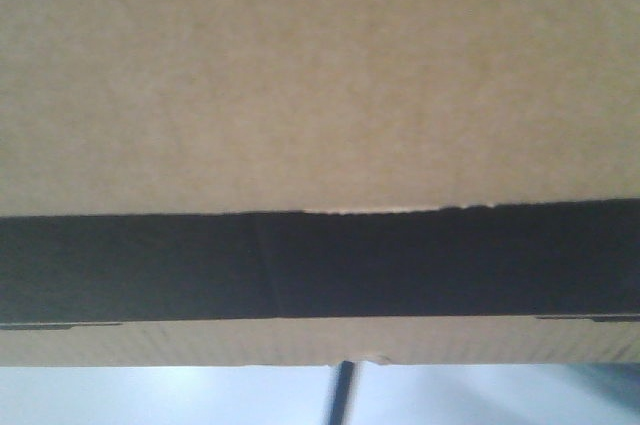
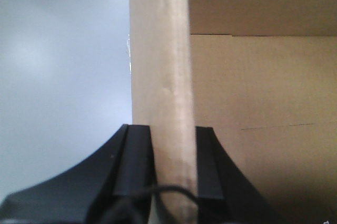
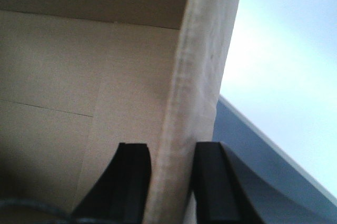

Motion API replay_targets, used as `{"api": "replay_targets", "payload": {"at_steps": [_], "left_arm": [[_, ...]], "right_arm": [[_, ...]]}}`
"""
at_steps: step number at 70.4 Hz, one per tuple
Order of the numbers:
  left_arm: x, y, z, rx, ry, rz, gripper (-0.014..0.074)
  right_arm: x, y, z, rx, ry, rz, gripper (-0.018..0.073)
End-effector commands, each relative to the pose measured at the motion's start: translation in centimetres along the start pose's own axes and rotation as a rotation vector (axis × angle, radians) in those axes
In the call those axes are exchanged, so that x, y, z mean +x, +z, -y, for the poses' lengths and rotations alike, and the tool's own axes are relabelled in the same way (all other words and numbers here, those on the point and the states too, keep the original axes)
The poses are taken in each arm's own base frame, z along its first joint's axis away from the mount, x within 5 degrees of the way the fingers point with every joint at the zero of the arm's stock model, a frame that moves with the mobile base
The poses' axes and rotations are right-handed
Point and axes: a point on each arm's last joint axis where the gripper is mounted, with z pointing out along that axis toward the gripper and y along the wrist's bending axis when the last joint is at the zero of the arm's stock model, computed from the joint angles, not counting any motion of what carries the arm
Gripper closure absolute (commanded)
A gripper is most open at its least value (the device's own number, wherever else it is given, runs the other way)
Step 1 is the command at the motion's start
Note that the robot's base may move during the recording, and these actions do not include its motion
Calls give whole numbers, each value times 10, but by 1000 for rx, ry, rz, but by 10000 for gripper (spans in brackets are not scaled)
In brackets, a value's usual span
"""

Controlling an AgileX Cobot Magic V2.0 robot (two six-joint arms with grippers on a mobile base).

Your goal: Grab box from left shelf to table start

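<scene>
Clamping one cardboard wall each, the left claw and right claw grasp the box. The box fills the front view, above a pale surface.

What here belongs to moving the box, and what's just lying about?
Part of the job: the cardboard box; the left gripper and right gripper, each shut on a box wall.
Just there: a thin dark strip below the box; a grey-blue surface beside it.
</scene>
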Motion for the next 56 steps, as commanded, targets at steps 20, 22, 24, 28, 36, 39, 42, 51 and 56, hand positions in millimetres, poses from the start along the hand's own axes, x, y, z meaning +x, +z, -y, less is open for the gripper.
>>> {"api": "replay_targets", "payload": {"at_steps": [20,22,24,28,36,39,42,51,56], "left_arm": [[-22,-15,15,156,-116,194,700],[-22,-15,15,156,-116,194,700],[-22,-15,15,156,-116,194,700],[-22,-15,15,156,-116,194,700],[-22,-15,15,156,-116,194,700],[-22,-15,15,156,-116,194,700],[-22,-15,15,156,-116,194,700],[-22,-15,15,156,-116,194,700],[-22,-15,15,156,-116,194,700]], "right_arm": [[-16,-5,-6,-62,14,135,503],[-16,-5,-6,-62,14,135,503],[-16,-5,-6,-62,14,135,503],[-16,-5,-6,-62,14,135,503],[-16,-5,-6,-62,14,135,503],[-16,-5,-6,-62,14,135,503],[-16,-5,-6,-62,14,135,503],[-16,-5,-6,-62,14,135,503],[-16,-5,-6,-62,14,135,503]]}}
